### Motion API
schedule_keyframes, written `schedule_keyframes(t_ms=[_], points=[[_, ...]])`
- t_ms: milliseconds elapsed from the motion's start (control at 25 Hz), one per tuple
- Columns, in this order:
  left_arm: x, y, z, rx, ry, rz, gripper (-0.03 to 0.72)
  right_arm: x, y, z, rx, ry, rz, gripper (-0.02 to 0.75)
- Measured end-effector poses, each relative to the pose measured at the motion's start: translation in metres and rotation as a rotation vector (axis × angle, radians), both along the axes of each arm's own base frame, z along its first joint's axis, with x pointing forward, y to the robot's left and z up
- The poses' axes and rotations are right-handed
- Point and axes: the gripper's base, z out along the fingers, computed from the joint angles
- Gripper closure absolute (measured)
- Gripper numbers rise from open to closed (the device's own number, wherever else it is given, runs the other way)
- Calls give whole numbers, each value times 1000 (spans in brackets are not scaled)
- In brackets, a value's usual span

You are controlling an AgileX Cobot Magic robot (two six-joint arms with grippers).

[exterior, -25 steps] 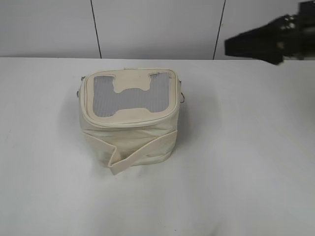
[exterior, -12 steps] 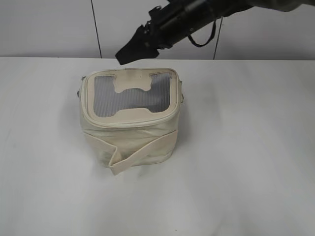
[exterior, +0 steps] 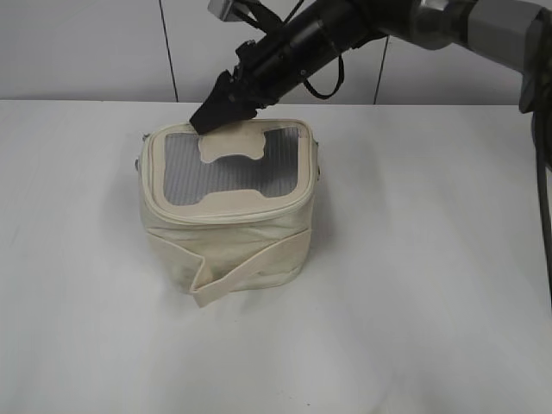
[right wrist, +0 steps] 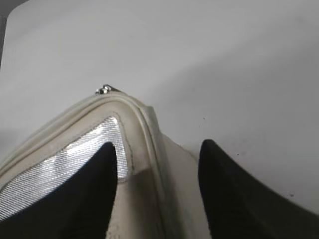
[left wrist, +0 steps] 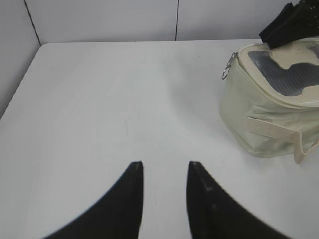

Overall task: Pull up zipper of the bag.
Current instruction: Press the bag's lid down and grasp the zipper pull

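Right now the cream-coloured, boxy fabric bag (exterior: 228,207) with the grey mesh panel on top sits near the middle of the white table (exterior: 431,285), a loose strap folded across its front. Reaching across from the right side, the right arm's black gripper (exterior: 216,115) hovers at the bag's far top edge, towards the far-left corner of the lid. Its own wrist camera shows the two dark fingers (right wrist: 92,199) spread apart with a clear gap, straddling the raised cream seam at that corner; nothing is caught between them. A small metal fitting (right wrist: 103,90) glints just beyond the corner, ahead of the fingertips. Whether that is the zipper pull or only a strap ring, I cannot tell from where I stand.

Over on the left, the left gripper (left wrist: 164,172) hangs well above bare table, well apart from the bag, its fingers parted and empty.

As for progress, I would judge this to be very early: the approach looks about finished, but no pull tab is pinched and the zipper line around the lid shows no sign of being drawn. What seems left is nearly everything: locating the tab, closing on it, and running it along the seam.
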Motion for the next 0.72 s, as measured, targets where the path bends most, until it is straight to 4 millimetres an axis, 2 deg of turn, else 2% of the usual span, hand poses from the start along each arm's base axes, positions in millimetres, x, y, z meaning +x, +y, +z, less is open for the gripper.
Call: schedule_keyframes(t_ms=[120,320,400,560,720], points=[[2,0,0,0,9,0,447,0,0,-11,-23,24,14,390],[20,-1,6,7,75,-5,447,-1,0,-14,-35,37,32,654],[34,-5,18,-9,49,-34,447,-1,0,-14,-36,38,34,681],[87,-22,31,-103,54,-176,447,-1,0,-13,-39,29,37,682],[159,-46,24,-180,134,-377,447,-1,0,-13,-40,34,37,683]])
